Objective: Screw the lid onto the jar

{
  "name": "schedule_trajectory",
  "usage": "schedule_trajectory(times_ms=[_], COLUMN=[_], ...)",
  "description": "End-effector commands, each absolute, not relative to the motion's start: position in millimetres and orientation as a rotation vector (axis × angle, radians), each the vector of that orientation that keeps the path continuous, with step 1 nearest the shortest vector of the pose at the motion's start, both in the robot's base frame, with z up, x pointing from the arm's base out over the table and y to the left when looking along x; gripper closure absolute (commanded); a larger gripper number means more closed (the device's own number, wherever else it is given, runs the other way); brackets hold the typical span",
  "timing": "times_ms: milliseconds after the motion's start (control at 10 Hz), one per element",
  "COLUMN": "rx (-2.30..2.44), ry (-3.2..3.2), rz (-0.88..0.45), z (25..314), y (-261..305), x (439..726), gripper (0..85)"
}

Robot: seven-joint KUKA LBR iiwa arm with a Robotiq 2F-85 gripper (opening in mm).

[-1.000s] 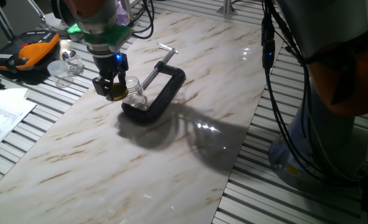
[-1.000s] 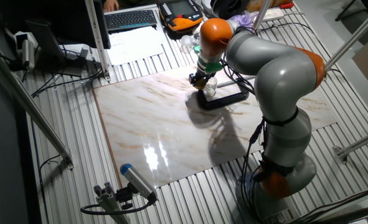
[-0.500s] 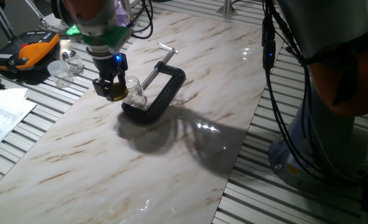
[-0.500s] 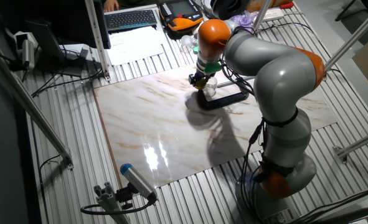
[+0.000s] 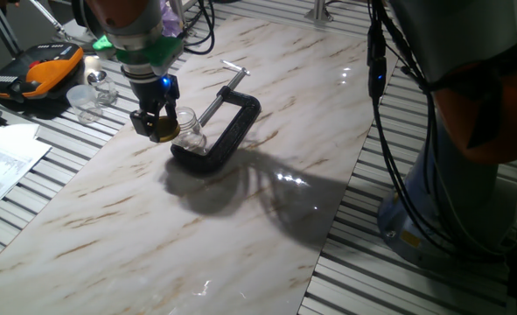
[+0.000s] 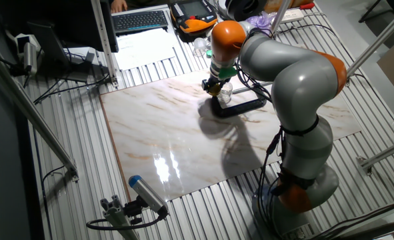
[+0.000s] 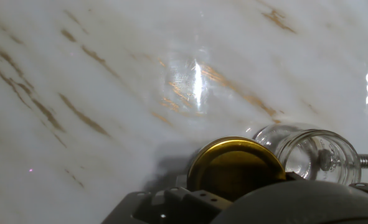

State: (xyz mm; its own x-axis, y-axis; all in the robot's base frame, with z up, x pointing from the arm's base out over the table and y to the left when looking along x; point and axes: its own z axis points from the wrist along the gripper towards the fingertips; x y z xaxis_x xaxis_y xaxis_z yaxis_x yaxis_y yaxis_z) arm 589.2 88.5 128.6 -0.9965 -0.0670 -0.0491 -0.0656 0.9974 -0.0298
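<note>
My gripper (image 5: 160,129) is shut on the gold-yellow lid (image 5: 164,134), holding it well above the marble table, to the left of the jar (image 5: 191,129). The small clear glass jar stands inside the black C-clamp (image 5: 225,131), its mouth uncovered. In the hand view the lid (image 7: 236,168) fills the lower middle, and the jar (image 7: 311,155) sits right beside it on the right, with its rim apart from the lid. From the other fixed view the gripper (image 6: 214,87) and jar (image 6: 225,93) overlap near the table's far edge.
The C-clamp's screw handle (image 5: 234,70) sticks out toward the back. An orange-black case (image 5: 35,74) and clear plastic containers (image 5: 90,94) lie off the marble slab at the left. Papers (image 5: 0,166) lie at the left edge. The arm's base (image 6: 303,180) stands at the right.
</note>
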Motion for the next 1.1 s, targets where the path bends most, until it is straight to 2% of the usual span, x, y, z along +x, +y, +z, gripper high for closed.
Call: schedule_trajectory(times_ms=[0, 1000], rx=[-0.097, -0.128], ry=[3.09, 3.098], rz=[-0.04, -0.071], z=[128.5, 128.5], y=[88.4, 87.8], x=[589.2, 589.5], gripper=[85.0, 85.0])
